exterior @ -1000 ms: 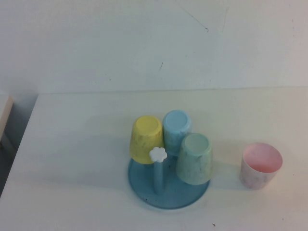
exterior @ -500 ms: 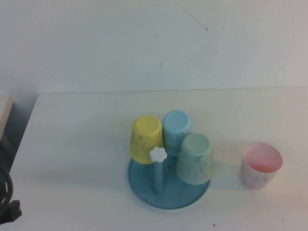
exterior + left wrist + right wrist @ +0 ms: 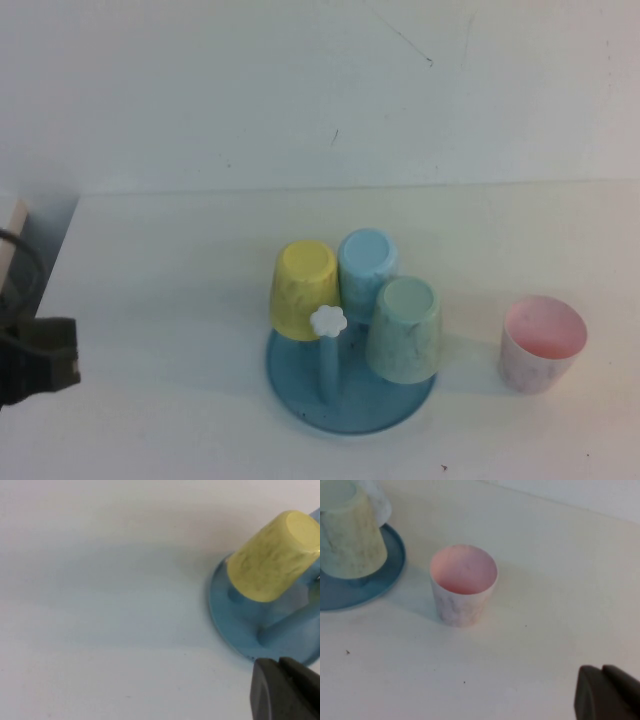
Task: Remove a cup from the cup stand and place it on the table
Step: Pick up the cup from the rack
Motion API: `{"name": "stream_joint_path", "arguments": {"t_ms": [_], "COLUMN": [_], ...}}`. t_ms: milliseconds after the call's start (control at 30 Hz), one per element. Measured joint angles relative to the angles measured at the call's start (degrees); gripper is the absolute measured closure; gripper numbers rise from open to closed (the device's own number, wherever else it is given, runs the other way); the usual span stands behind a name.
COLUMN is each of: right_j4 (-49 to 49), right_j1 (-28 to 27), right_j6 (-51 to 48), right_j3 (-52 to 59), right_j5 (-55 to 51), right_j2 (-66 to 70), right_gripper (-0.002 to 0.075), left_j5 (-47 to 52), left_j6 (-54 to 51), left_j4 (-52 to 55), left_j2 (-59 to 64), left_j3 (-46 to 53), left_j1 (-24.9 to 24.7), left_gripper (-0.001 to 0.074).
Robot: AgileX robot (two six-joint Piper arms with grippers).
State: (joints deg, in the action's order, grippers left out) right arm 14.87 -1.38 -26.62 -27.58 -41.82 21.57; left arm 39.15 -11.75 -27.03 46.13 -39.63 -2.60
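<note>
The yellow cup [image 3: 303,290] sits upside down on a peg at the left of the blue cup stand [image 3: 350,412], in the middle of the white table [image 3: 170,280]. It also shows in the left wrist view [image 3: 272,557], tilted on the stand [image 3: 225,625]. My left gripper [image 3: 68,360] is at the table's left edge, well left of the stand, shut and empty [image 3: 277,666]. My right gripper [image 3: 601,673] is out of the high view; in its wrist view it is shut and empty, away from the pink cup [image 3: 463,585].
A blue cup [image 3: 366,262] and a pale green cup [image 3: 405,330] hang upside down on other pegs. One bare peg with a white flower knob [image 3: 327,321] stands at the front. The pink cup [image 3: 541,343] stands upright on the table, right of the stand.
My left gripper has come into the high view at the left edge, moving toward the stand. The cups and stand have not moved.
</note>
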Motion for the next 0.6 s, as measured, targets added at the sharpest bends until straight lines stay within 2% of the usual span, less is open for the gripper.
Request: {"name": "stream_joint_path", "arguments": {"t_ms": [200,400,600], "right_j4": [-0.22,-3.19,-4.31], "right_j1": [0.00,0.00,0.00], "right_j6": [-4.76,-5.65,-6.96], "right_j3": [0.00,0.00,0.00], "right_j5": [-2.34,-5.93,-6.71], "right_j2": [0.09,0.09,0.22], "right_gripper": [0.0729,0.0729,0.0729], "left_j5": [3.43,4.75,5.14], "left_j6": [-6.18,-18.83,-23.27], "left_j4": [-8.34,-22.99,-26.50], "left_j2": [10.27,21.87,31.97], "left_j3": [-8.18,-14.34,-21.20], "left_j1": [0.00,0.00,-4.72], "left_gripper": [0.0738,0.0738,0.0738]}}
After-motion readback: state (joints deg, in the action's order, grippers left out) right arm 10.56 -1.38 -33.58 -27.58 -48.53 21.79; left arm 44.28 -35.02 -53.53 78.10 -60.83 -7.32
